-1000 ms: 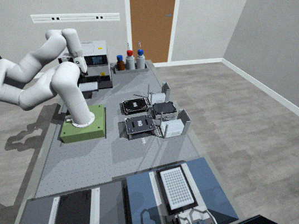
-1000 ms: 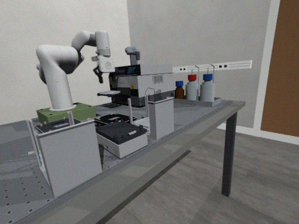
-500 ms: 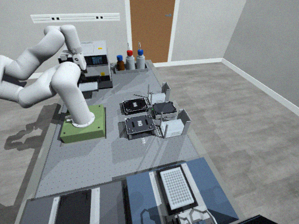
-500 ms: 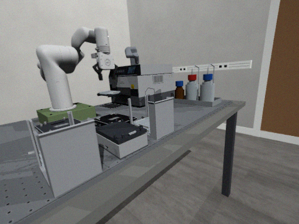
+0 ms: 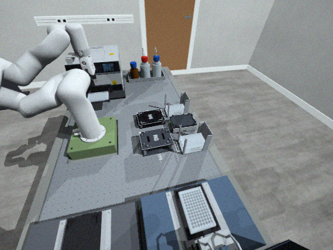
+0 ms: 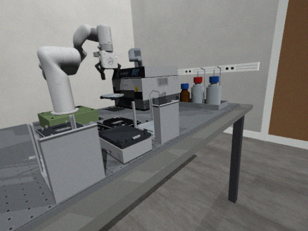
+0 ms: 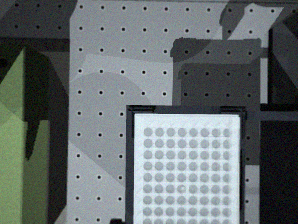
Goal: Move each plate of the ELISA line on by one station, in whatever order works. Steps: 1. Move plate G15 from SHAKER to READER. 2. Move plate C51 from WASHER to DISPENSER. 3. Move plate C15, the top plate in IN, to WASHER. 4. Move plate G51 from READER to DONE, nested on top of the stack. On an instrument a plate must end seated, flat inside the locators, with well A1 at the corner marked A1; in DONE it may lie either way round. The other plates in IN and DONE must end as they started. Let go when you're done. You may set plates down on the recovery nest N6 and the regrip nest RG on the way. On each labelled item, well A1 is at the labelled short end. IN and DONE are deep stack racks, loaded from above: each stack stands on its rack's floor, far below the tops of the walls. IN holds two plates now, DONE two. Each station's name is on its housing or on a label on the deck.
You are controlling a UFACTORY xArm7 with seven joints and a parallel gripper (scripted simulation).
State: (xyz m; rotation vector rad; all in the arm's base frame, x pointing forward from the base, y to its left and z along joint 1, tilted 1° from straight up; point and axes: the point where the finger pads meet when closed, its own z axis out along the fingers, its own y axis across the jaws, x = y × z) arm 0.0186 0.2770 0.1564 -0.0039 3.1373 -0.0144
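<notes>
Grey perforated counter (image 5: pixel 93 183), brown door behind, wood-look floor to the right.

Left of the deck: my green base block (image 5: pixel 109 146). Above the far-left instrument (image 6: pixel 161 86) my hand (image 6: pixel 107 72) hangs with fingers spread to their widest, nothing between them. Below it, a white well plate (image 7: pixel 186 170) sits on the instrument's black drawer tray (image 6: pixel 110 96); in the wrist view it fills the lower middle and runs off the bottom edge. I judge this the shaker plate, which I have just set down and am leaving there, though no label is legible.

Middle: two black nests (image 5: pixel 150 118), (image 5: pixel 155 138). Right of them: a dark-topped shaker box (image 5: pixel 183 122) between two deep racks (image 5: pixel 205 130), (image 5: pixel 186 101). Near edge: another white plate (image 5: pixel 196 209) on a blue instrument (image 5: pixel 236 211).

Risks from here:
- Plate off-centre under my hand; a straight descent back to it could set a fingertip on the wells or tray rim, not the sides.
- Uneven grip could tilt a plate on lifting.
- Rack walls are tall; a low carry could clip them, and a tilted release would nest badly.
</notes>
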